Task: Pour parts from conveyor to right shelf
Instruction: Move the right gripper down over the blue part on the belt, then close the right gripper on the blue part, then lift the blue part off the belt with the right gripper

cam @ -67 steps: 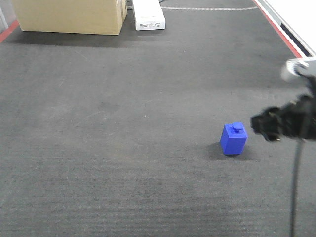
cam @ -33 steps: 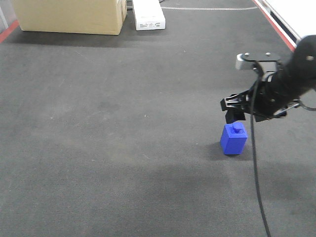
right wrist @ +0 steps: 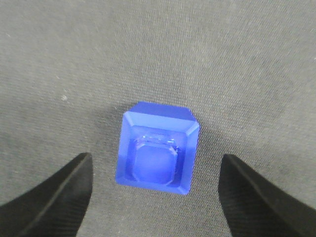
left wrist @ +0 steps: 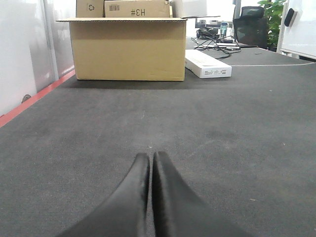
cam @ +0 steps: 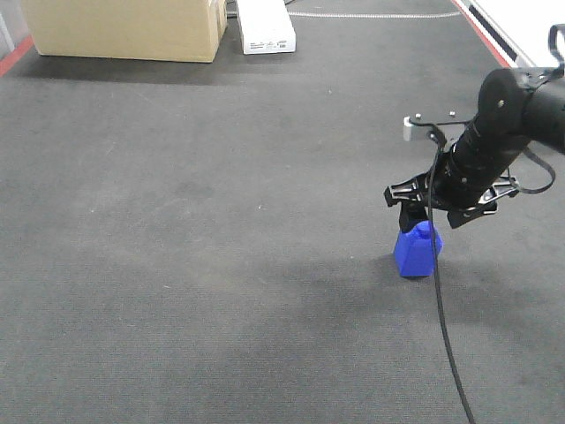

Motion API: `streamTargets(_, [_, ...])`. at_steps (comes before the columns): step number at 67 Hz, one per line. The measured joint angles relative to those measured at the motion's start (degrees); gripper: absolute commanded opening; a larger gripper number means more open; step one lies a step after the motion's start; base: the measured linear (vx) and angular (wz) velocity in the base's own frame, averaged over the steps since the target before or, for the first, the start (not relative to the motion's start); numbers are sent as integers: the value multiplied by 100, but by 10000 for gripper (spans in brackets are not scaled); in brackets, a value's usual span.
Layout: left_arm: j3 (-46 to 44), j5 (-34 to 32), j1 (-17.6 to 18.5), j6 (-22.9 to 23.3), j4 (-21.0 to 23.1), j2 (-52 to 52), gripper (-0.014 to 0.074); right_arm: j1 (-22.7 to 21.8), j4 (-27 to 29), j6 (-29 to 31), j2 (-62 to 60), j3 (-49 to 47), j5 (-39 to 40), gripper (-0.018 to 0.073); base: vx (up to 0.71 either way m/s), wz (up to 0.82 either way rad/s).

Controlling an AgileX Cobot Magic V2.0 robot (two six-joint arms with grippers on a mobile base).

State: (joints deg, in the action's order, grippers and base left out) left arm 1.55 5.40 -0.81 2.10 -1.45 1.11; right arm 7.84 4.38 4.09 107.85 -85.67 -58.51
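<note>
Looking first at what is obscured. In the front view the top of the blue block (cam: 417, 254) is partly covered by the right hand (cam: 431, 216), but its stud can be seen there; most of the body shows too. The right arm is cut off by the right frame edge. A black cable (cam: 441, 309) hangs from the arm, crosses in front of the block's right side and runs out at the bottom edge. In the left wrist view only the two dark fingers of the left hand (left wrist: 149, 165) show, the rest is cut off at the bottom.

Right arm: reaches in from the right, wrist bent downward, hand directly above the block. Right wrist view looks straight down on the block (right wrist: 157, 149): it sits upright on the conveyor (right wrist: 222, 49), centred between the fingers (right wrist: 64, 192). Right hand (right wrist: 155, 165) spread wide, bare belt visible on both sides of the block, nothing gripped.

Left hand: fingers pressed together with only a thin seam between them, nothing held, low over the conveyor (left wrist: 237, 138) and pointing toward a cardboard box (left wrist: 128, 47) and a flat white box (left wrist: 207, 64) at the far end.

Block location: right half of the conveyor (cam: 221, 221), well apart from both boxes.
</note>
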Motion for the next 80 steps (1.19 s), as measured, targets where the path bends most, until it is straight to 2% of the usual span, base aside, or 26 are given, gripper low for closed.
streamTargets(14, [0, 0, 0, 0, 0, 0, -6, 0, 0, 0, 326, 0, -41, 507, 0, 0])
streamTargets(21, [0, 0, 0, 0, 0, 0, -6, 0, 0, 0, 450, 0, -34, 451, 0, 0])
streamTargets(27, [0, 0, 0, 0, 0, 0, -6, 0, 0, 0, 517, 0, 7, 353, 0, 0])
streamTargets(42, [0, 0, 0, 0, 0, 0, -6, 0, -47, 16, 436, 0, 180, 25, 0, 0])
streamTargets(45, [0, 0, 0, 0, 0, 0, -6, 0, -67, 24, 347, 0, 194, -15, 0, 0])
streamTargets(60, [0, 0, 0, 0, 0, 0, -6, 0, -148, 45, -612, 320, 558, -9, 0, 0])
streamTargets(80, [0, 0, 0, 0, 0, 0, -6, 0, -278, -280, -2581, 2078, 1669, -9, 0, 0])
